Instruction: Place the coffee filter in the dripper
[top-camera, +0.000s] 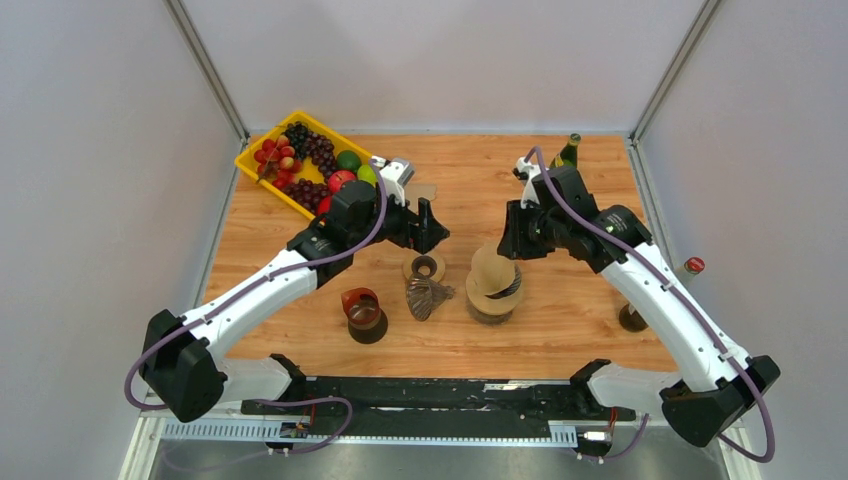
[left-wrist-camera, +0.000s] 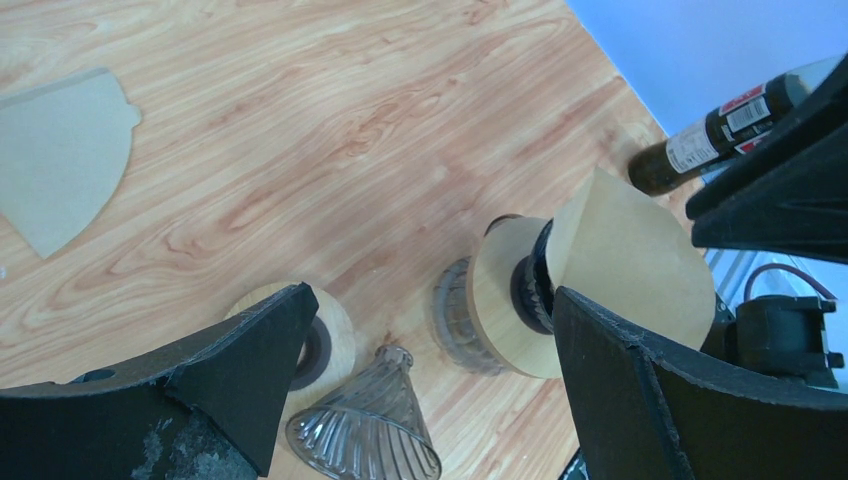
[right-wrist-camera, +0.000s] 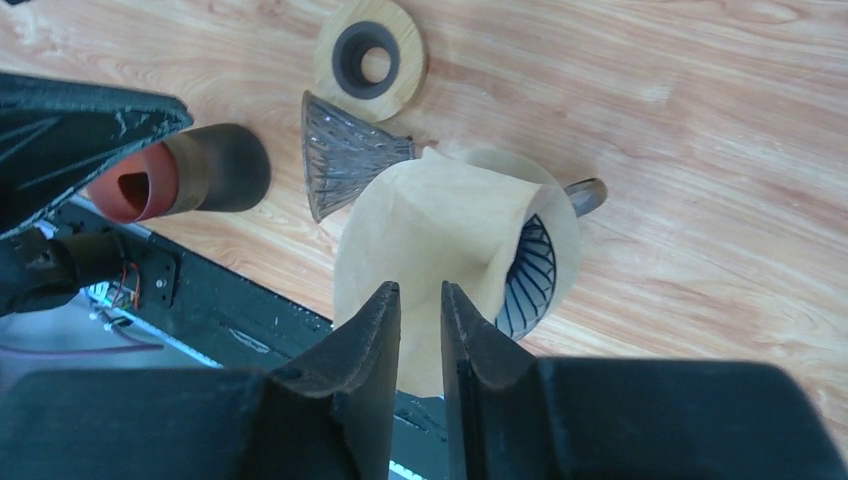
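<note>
Your right fingers (right-wrist-camera: 385, 310) stand nearly closed, slim gap, at the near edge of the coffee filter (right-wrist-camera: 430, 225); they do not hold it. Filter rests tilted across the dripper (right-wrist-camera: 535, 270) mouth. Beside the dripper, your left fingers (left-wrist-camera: 270, 330) gape wide, empty.

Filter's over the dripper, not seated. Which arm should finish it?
Right. The right gripper hovers by the coffee filter at its edge, beside the dripper. The left gripper hangs open, off to the side near the wooden ring.
</note>
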